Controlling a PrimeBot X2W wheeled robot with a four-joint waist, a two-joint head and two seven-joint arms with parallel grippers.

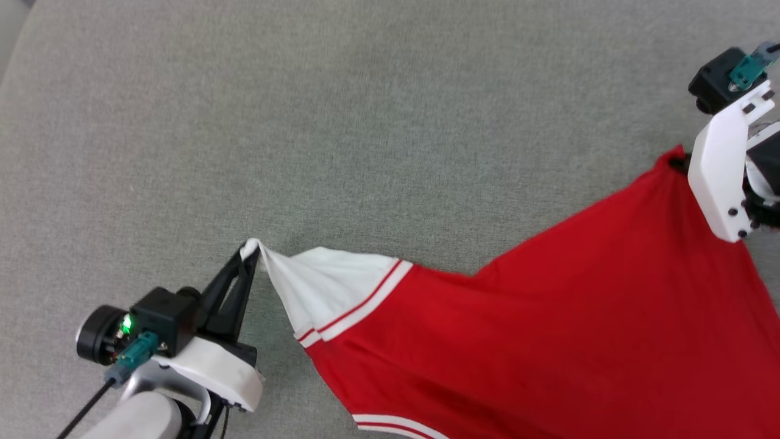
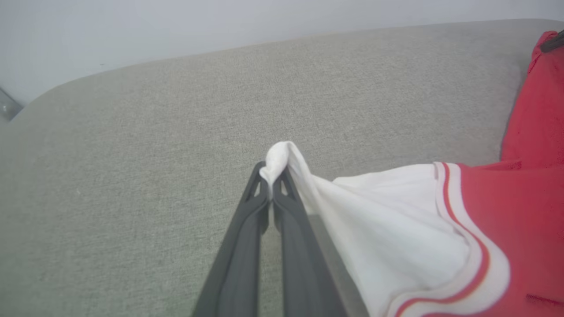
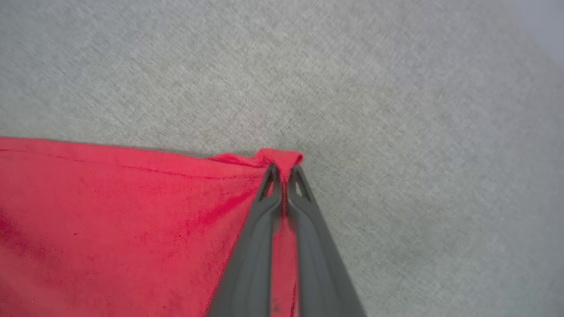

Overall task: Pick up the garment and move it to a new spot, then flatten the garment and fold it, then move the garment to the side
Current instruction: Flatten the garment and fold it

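The garment (image 1: pixel 548 317), a red T-shirt with white sleeves and red-and-white striped trim, is stretched across the grey cushion with its plain red side up. My left gripper (image 1: pixel 250 249) at the lower left is shut on the tip of the white sleeve (image 2: pixel 383 229), pinched between the dark fingers (image 2: pixel 246 237). My right gripper (image 3: pixel 284 169) is shut on a red corner of the garment (image 3: pixel 132 220). In the head view that corner (image 1: pixel 675 157) rises to the white wrist housing (image 1: pixel 725 164) at the right edge, which hides the fingers.
Grey woven cushion (image 1: pixel 341 122) lies under everything, open above and left of the garment. Its rounded back edge (image 2: pixel 176 61) meets a pale wall in the left wrist view. The garment's lower part runs past the bottom of the head view.
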